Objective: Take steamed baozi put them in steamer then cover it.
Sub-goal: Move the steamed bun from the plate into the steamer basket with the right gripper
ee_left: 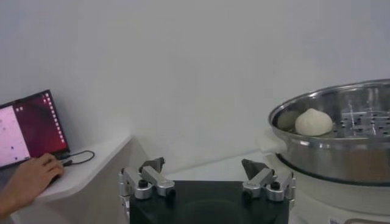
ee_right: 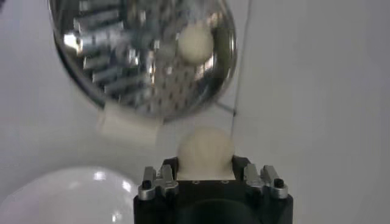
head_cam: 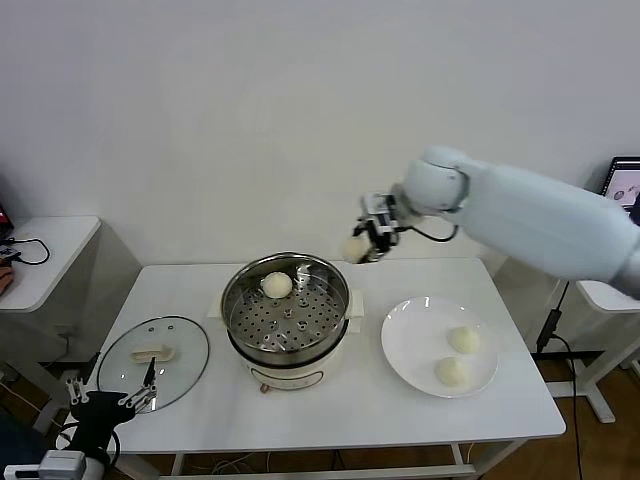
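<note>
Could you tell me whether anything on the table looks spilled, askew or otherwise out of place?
Nothing stands out. The cover lies flat beside the steamer, one baozi sits on its tray and two wait on the plate. The right end effector carries a fourth baozi; the left end effector waits, open.

Steamer (head_cam: 287,300): shiny perforated steel, cream plastic base. Cover (head_cam: 153,362): clear glass. Baozi (head_cam: 277,285): smooth matt dough. Plate (head_cam: 410,345): glossy white.

Plain white wall (head_cam: 250,110); white table (head_cam: 330,420); side desk (head_cam: 40,255) left.
</note>
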You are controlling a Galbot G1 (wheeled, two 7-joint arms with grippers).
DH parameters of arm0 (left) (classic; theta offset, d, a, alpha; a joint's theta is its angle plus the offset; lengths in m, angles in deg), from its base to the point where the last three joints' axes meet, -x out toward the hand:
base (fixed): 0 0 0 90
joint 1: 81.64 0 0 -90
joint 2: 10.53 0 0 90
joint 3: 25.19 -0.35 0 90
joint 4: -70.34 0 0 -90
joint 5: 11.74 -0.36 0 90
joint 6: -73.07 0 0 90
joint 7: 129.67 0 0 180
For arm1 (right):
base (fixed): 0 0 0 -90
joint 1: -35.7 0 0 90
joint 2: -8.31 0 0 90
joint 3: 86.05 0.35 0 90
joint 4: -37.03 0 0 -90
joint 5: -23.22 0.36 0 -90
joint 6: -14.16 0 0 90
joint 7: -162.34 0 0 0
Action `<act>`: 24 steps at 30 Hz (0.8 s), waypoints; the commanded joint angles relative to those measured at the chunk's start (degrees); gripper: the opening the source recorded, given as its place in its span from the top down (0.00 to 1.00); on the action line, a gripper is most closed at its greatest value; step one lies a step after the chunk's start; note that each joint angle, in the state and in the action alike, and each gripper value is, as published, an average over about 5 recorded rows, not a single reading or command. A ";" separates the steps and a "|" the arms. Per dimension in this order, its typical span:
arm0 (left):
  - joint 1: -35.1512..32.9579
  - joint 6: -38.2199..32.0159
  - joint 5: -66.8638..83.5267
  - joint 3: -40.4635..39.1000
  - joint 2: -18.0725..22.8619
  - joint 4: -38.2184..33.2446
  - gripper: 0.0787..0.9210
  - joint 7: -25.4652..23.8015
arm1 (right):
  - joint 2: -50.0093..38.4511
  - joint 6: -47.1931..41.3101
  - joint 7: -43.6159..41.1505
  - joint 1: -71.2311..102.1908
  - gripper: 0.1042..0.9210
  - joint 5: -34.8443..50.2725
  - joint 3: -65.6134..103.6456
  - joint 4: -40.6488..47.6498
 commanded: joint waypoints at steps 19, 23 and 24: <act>1.19 -0.09 0.44 1.08 0.70 0.33 0.12 0.02 | 24.59 -11.78 8.66 9.83 0.43 6.35 -2.34 9.66; 1.37 -0.09 0.57 1.12 0.59 0.51 0.12 0.02 | 25.42 -12.34 8.74 10.62 0.43 4.70 -2.40 11.19; 1.42 -0.09 0.59 1.11 0.57 0.56 0.12 0.02 | 25.46 -12.46 8.71 10.67 0.43 4.33 -2.46 11.38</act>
